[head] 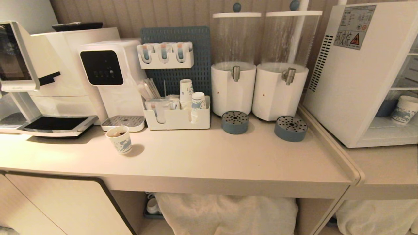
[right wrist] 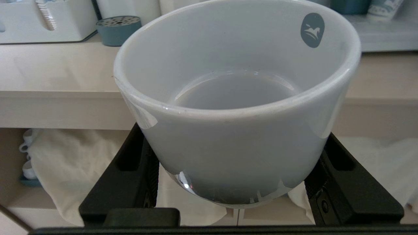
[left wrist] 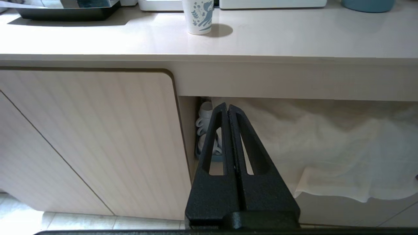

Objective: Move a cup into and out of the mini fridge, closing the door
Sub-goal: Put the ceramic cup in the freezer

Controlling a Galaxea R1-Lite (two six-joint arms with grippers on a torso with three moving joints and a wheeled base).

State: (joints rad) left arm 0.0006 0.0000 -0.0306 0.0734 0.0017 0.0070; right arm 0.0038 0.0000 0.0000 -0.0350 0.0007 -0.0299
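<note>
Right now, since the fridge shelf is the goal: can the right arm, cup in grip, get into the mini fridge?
Probably yes. The mini fridge front looks open, its lower shelf partly bare beside a paper cup. The right gripper holds the cup in front of the counter, so it must move closer first.

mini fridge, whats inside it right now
On the lower shelf of the white boxy mini fridge stand a blue-patterned paper cup and a dark blue container. Wire shelves sit above. The fridge's side wall and the picture's edge hide the rest.
</note>
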